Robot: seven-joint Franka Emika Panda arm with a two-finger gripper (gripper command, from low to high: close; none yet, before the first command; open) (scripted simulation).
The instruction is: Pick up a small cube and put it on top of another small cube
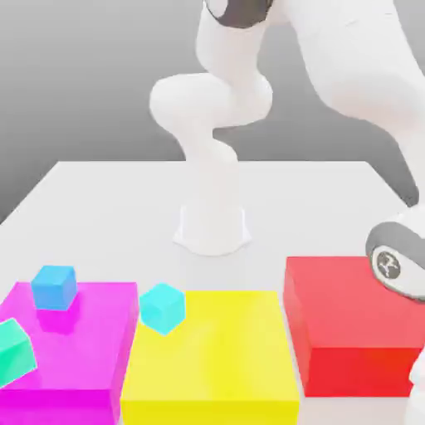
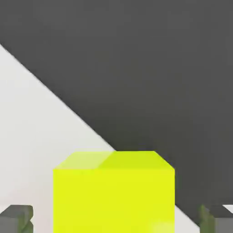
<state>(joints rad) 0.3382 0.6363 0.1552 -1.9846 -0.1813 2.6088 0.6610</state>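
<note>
The lime cube (image 2: 113,195) sits between the fingers (image 2: 18,218), which stand spread on either side with gaps showing. Glossy and rigid, it probably weighs little; pinch its flat opposite sides squarely.

White tabletop (image 1: 100,207) under soft, even light — plain grey backdrop (image 1: 75,75) behind it, darker toward the table. In the hand view the table edge cuts diagonally against dark grey floor (image 2: 159,68).

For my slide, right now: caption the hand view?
Lime cube sits between the hand's fingertips, by the white table's edge.
</note>
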